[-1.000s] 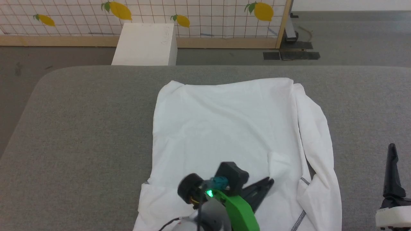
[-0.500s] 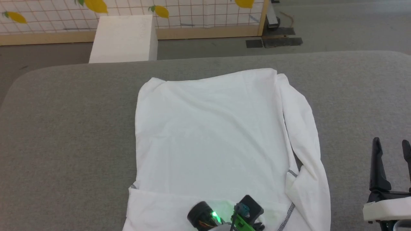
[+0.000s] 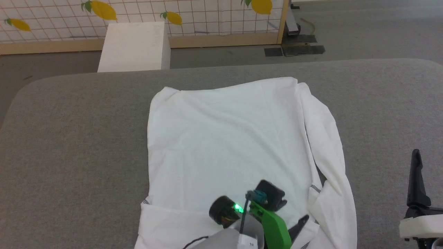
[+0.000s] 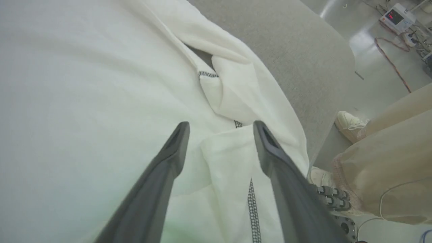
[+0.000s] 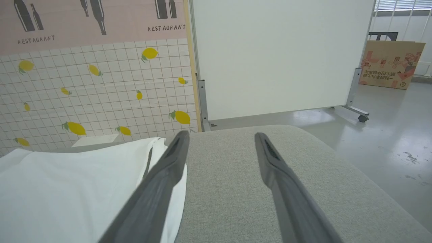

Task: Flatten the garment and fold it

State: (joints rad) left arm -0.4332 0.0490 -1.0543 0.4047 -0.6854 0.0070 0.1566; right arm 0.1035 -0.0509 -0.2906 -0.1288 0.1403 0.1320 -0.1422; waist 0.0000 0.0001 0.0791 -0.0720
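- Since the earlier frame the left claw [image 4: 221, 124], then shut, has parted its fingers. It now stands open over the near right shoulder of the garment [image 3: 225, 138] and grasps nothing. The head camera has also shifted slightly.
- The garment lies spread on the grey worktop [image 3: 69, 138]. Its body is mostly smooth, but a raised ridge of cloth runs down its right side.
- A sleeve flap [image 4: 224, 162] with zigzag stitching [image 4: 251, 202] lies between the open fingers, resting on the body panel.
- The right claw [image 5: 221, 134] is open over bare worktop, just beside the garment's right edge.
- The step in hand, as judged, is settling the right sleeve inward. The left claw should rise straight up so that neither finger drags the flap back out.
- The right-hand ridge probably needs smoothing before any fold, and a pinch there should take the top layer alone.
- A person's leg [image 4: 388, 162] stands near the worktop corner, so arm sweeps should stay inboard.
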